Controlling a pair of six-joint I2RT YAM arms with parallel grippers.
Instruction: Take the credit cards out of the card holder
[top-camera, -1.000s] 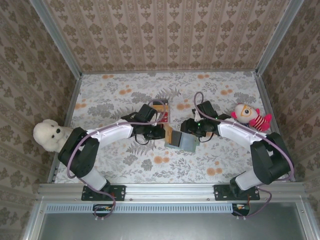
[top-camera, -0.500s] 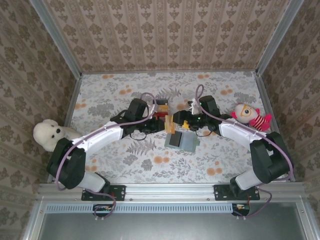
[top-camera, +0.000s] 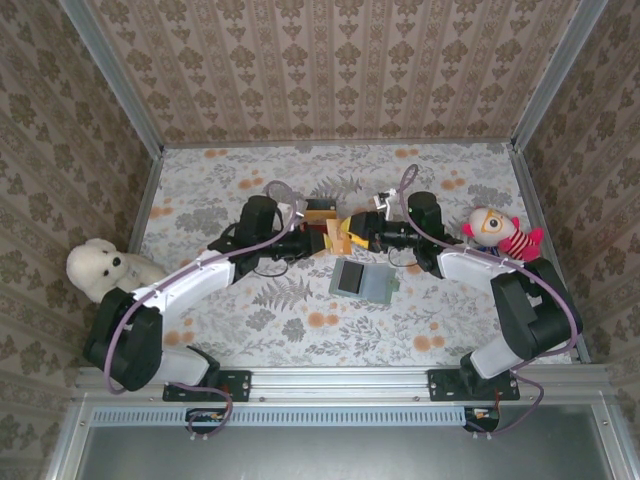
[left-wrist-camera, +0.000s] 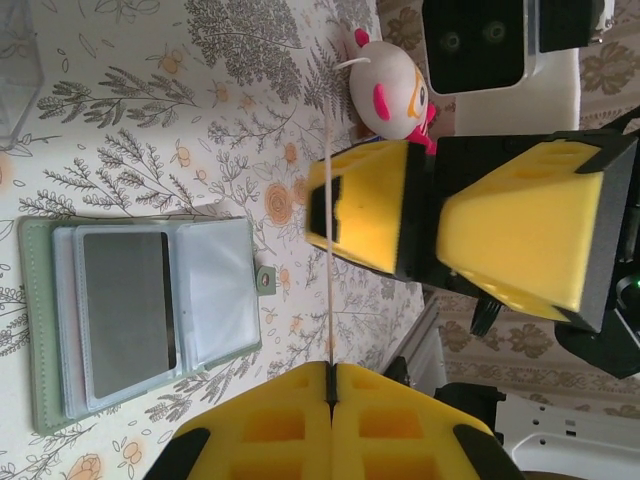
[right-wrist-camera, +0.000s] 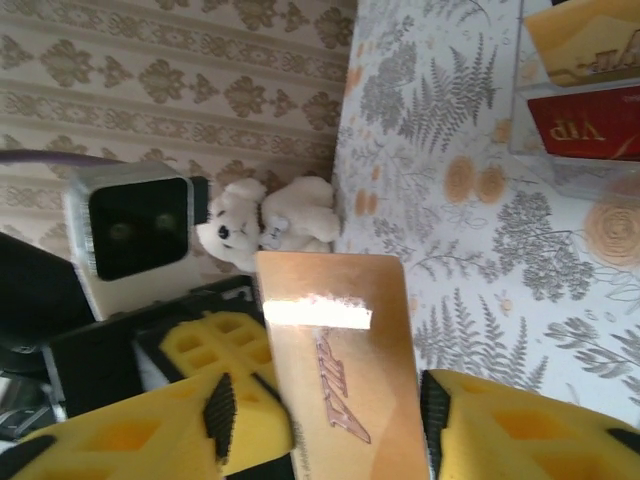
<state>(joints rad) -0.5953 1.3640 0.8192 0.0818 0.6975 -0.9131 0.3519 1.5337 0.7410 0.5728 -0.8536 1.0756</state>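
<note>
Risk of gold card (right-wrist-camera: 340, 370) falling if released early: pinched in closed left gripper (left-wrist-camera: 330, 375), flanked by fingers of right gripper (right-wrist-camera: 335, 405), hold unconfirmed.

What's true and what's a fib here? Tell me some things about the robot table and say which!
1. The left claw is shut on a gold card. True.
2. The card holder is folded shut. False: it lies open on the table.
3. A white teddy sits off to the left. True.
4. The clear box is empty. False: it holds a red card and a yellow card.
</note>
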